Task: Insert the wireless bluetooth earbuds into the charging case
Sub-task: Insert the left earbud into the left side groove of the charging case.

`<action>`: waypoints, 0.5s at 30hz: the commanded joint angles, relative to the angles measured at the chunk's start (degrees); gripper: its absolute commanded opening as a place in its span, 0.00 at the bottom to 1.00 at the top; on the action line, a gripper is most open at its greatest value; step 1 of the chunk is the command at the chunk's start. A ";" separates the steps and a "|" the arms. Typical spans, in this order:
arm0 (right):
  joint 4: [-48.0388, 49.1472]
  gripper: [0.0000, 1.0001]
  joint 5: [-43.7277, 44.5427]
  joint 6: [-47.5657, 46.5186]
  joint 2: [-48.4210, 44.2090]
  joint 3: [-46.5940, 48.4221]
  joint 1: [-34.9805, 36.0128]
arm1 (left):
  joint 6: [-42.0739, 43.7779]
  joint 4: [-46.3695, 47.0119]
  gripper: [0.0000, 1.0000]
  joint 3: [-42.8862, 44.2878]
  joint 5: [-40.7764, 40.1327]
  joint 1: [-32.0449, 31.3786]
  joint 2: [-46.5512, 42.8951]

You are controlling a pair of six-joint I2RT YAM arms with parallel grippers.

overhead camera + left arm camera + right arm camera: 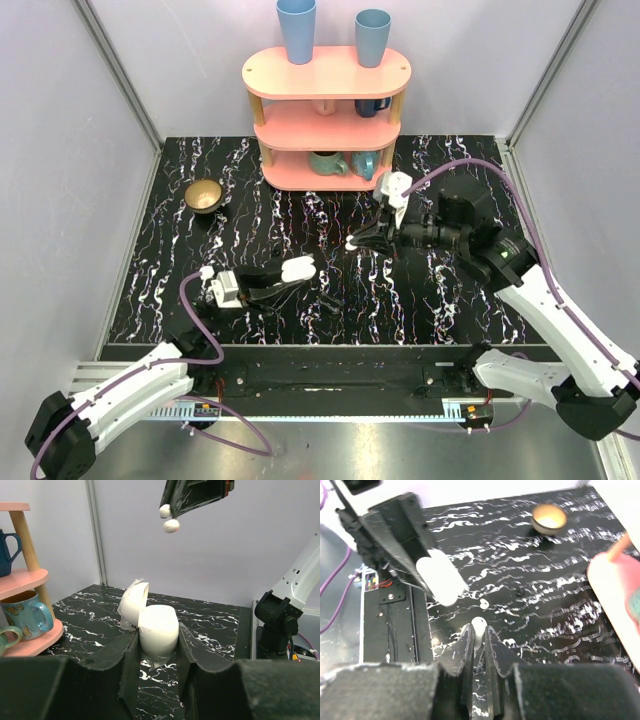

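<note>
We are looking at the left gripper (159,647) clamping the charging case (159,630) between its two dark fingers, low over the black marble table (450,290) in front of the left arm. The lid (134,602) is hanging open, tipped away to one side, but the inside of the case is facing away from the left wrist camera, so we are not seeing its sockets. In the right wrist view the case is showing only as a blurred white oval, partly covered by the left fingers.

The right gripper (479,636) is hovering above the table near the middle, well apart from the case, its jaws drawn narrow and pinching an earbud (478,625) at the very tips. Only the top of that piece is poking out. From the left wrist camera we are seeing two small white blobs under the right gripper's tip, one just below the other; we cannot tell whether they are one earbud or two. The top view is giving us just a white speck there.

We are not managing to pick out another earbud among the table's white veins. The pink shelf (325,72) is standing at the far edge, smeared and cut off in the right wrist view.
</note>
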 commanded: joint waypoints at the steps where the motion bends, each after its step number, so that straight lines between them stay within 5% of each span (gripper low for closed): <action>1: -6.60 0.00 1.65 -10.77 3.65 4.86 8.63 | 0.42 0.95 0.00 3.51 3.25 -0.17 1.01; 15: -17.61 0.00 15.29 -24.49 13.33 16.74 22.28 | 1.47 -7.84 0.00 8.79 9.14 -0.17 4.17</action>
